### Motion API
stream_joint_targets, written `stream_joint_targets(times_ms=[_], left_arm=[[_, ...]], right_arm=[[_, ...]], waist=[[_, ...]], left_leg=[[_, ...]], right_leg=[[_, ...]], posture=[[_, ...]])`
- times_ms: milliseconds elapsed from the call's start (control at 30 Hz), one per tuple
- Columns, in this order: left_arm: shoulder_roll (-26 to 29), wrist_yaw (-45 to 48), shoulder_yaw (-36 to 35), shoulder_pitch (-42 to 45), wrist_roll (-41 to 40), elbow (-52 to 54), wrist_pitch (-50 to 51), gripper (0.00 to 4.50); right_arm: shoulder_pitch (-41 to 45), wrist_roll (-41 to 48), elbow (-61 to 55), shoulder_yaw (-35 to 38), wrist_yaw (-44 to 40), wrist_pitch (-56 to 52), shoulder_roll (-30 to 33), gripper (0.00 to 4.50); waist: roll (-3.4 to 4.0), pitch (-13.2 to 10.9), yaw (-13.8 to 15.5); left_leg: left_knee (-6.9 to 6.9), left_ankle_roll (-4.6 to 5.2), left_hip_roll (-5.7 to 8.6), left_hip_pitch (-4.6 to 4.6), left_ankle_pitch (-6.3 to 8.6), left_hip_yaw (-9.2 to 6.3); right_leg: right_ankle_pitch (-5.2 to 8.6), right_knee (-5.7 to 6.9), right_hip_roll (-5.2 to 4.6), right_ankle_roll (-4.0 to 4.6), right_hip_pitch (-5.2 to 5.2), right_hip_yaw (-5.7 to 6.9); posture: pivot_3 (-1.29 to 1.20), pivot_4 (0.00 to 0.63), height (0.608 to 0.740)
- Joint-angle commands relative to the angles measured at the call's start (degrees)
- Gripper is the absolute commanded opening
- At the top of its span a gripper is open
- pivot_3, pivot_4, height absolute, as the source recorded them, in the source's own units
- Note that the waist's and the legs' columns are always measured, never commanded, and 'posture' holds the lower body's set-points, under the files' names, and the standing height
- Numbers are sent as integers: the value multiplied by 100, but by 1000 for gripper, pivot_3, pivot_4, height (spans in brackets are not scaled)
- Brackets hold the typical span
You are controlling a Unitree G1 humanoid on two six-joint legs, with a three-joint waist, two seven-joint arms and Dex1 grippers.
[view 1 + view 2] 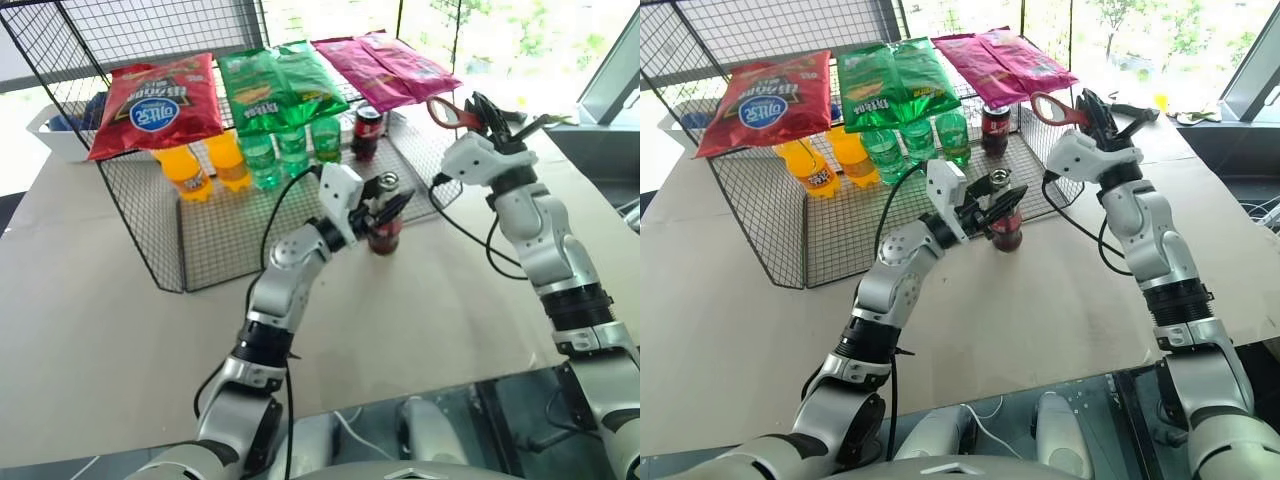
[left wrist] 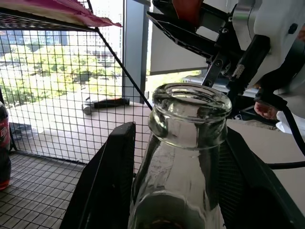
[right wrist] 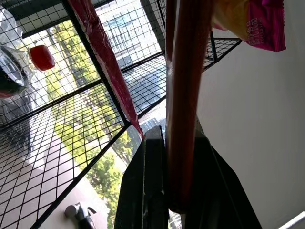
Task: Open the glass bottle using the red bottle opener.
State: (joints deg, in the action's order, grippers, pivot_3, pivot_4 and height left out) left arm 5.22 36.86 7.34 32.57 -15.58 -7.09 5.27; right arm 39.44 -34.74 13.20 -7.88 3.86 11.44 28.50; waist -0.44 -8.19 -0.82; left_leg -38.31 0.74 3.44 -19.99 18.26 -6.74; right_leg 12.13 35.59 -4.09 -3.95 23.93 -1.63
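The glass bottle (image 1: 385, 232) stands on the paper-covered table just in front of the wire rack, dark liquid and a red label in its lower part. My left gripper (image 1: 385, 205) is shut on it, a black finger (image 2: 102, 186) on each side of the neck. In the left wrist view the bottle's clear mouth (image 2: 189, 102) is bare, with no cap on it. My right gripper (image 1: 480, 113) is raised up and to the right of the bottle, apart from it, shut on the red bottle opener (image 1: 443, 113). The opener's handle (image 3: 183, 119) runs up between the right fingers.
A black wire rack (image 1: 150, 230) stands behind the bottle. Red (image 1: 155, 100), green (image 1: 275, 85) and pink (image 1: 385, 65) snack bags lie on top. Orange bottles (image 1: 185, 170), green bottles (image 1: 290, 150) and a dark cola container (image 1: 367, 132) stand below. A white bin (image 1: 55, 125) sits at the far left.
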Motion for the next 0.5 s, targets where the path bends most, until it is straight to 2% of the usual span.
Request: stream_joint_targets(times_ms=[33,500], left_arm=[[-34,-48,55,58,135,-114,-99,2135],[-81,-190,70,300,503,-791,-558,2135]], right_arm=[[-1,135,-287,224,21,-24,81,0],[-166,245,-277,237,54,-88,145,0]], waist=[[0,0,0],[0,0,-4]], left_leg=[[-1,0,0,0,0,0],[-2,0,-1,4,0,4]], right_leg=[[0,0,0,0,0,0],[0,6,0,-1,-1,-2]], posture=[[0,150,740],[0,150,740]])
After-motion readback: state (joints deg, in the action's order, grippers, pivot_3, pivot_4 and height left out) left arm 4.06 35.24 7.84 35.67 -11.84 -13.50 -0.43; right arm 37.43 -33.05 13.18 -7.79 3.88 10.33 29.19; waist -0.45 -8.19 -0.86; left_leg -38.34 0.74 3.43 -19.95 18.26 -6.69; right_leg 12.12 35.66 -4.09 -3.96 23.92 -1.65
